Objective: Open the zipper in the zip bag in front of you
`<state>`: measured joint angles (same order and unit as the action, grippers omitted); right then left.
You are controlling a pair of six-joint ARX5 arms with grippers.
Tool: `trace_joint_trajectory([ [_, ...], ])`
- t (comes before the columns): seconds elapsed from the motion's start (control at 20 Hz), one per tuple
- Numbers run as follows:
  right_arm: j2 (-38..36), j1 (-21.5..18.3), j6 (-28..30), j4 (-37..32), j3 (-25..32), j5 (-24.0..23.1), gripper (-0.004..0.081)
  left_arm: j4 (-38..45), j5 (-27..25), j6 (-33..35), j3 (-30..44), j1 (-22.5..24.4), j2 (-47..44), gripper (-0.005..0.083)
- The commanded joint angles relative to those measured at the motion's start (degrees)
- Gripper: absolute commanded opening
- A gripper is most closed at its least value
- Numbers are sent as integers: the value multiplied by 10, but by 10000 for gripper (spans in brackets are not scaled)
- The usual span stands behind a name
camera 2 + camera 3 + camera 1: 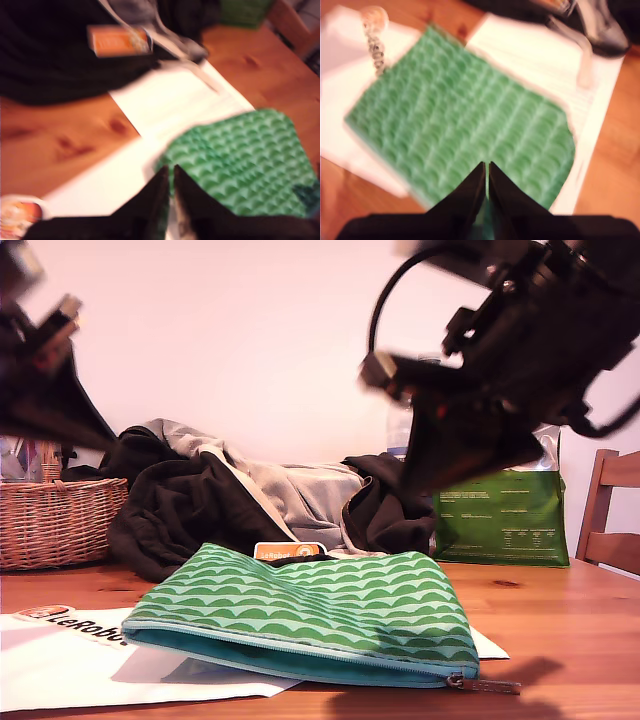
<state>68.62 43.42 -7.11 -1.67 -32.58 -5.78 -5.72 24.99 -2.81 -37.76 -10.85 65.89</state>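
Both sets of jaws were pinched nearly together on nothing: your first gripper (pixel 169 172) hung over one corner of the zip bag (pixel 330 615), your second gripper (pixel 487 167) over its patterned face. That bag lay flat on white paper (pixel 60 670) on the table (pixel 570 630), its zipper (pixel 300 645) facing the exterior camera, open, the pull tab (pixel 485 684) at the exterior view's right. I judged this the retreat stage; next you needed only to draw both grippers away from the bag. Count: one bag, one zipper, one tab, two grippers.
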Motion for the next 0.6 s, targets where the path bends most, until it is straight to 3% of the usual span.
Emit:
trace_joint_trajectory([
  [0.0, -3, -62, 16, -35, -5, 52, -12, 11, -7, 6, 0, -2, -16, -19],
  [0.2, -13, -195, 58, -81, -2, 158, -12, 53, -12, 14, 9, -2, -54, -19],
  [0.3, -42, -248, 70, -95, 12, 180, -12, 58, -16, 18, 11, -2, -70, -19],
  [0.45, -119, -290, 76, -96, 54, 178, -12, 63, -16, 29, 14, -2, -84, -19],
  [0.55, -180, -296, 75, -91, 83, 173, -12, 70, -15, 29, 29, -2, -97, -19],
])
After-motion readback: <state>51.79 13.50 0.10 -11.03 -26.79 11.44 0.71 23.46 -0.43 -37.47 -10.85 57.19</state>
